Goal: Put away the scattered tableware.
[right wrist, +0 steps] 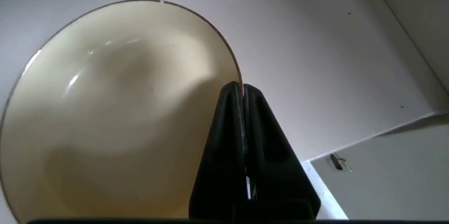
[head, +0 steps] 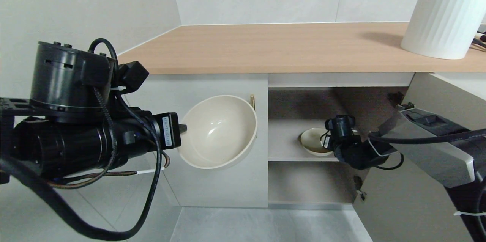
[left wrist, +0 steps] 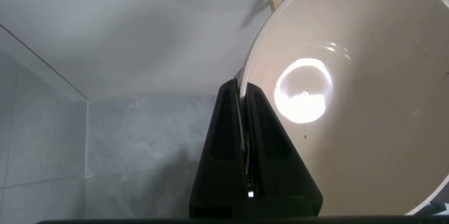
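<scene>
My left gripper (head: 183, 128) is shut on the rim of a cream bowl (head: 217, 132), holding it tilted in the air in front of the closed left cabinet door (head: 212, 185). In the left wrist view the fingers (left wrist: 231, 122) pinch the bowl's rim (left wrist: 337, 97). My right gripper (head: 329, 140) is inside the open cabinet, shut on the rim of a cream bowl (head: 313, 141) that rests on the middle shelf (head: 288, 147). The right wrist view shows the bowl (right wrist: 112, 104) clamped at its edge by the fingers (right wrist: 228, 119).
A wooden countertop (head: 273, 46) runs above the cabinet, with a white ribbed container (head: 444, 10) at its right end. The open cabinet door (head: 395, 200) swings out on the right. A lower shelf space (head: 303, 185) lies under the middle shelf. Grey floor (head: 265, 227) lies below.
</scene>
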Controlling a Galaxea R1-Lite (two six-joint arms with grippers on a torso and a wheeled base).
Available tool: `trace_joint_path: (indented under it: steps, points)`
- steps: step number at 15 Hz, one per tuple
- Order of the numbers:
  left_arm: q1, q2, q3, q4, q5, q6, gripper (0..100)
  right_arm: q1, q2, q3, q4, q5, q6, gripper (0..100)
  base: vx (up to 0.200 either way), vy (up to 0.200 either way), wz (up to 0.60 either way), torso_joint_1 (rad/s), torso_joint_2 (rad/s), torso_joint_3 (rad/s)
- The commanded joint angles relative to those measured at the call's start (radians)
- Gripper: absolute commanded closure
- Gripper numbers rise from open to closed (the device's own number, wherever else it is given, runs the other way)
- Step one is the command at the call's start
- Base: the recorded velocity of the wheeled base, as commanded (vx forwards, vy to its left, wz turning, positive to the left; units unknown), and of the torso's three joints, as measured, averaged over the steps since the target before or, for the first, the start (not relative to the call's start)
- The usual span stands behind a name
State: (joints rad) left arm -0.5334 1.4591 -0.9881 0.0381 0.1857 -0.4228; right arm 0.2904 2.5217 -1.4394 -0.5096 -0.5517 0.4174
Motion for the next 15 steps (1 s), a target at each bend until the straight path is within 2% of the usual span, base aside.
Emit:
trace_joint_path:
  steps: [1, 5, 6, 11, 15]
  points:
    - [0.0, 0.0, 0.0, 0.0, 0.0, -0.001, 100, 0.001, 0.016, -0.019, 0.0, -0.004, 0.0, 100, 0.0, 0.0, 0.0, 0.0, 0.0, 0.0]
    - [0.0, 0.001, 0.0, 0.0, 0.001, -0.001, 100, -0.001, 0.017, -0.035, 0.0, -0.007, 0.001, 100, 0.0, 0.0, 0.0, 0.0, 0.0, 0.0]
    - [0.0, 0.0, 0.0, 0.0, 0.001, -0.001, 100, 0.001, 0.017, -0.038, 0.0, -0.008, 0.003, 0, 0.0, 0.0, 0.0, 0.0, 0.0, 0.0]
    - [0.0, 0.001, 0.0, -0.001, 0.0, -0.001, 100, 0.001, -0.009, -0.027, 0.002, -0.007, 0.027, 0, 0.0, 0.0, 0.0, 0.0, 0.0, 0.0]
    - [-0.01, 0.032, 0.008, -0.003, 0.0, 0.006, 100, 0.026, -0.224, 0.165, 0.009, 0.036, 0.032, 0, 0.0, 0.0, 0.0, 0.0, 0.0, 0.0]
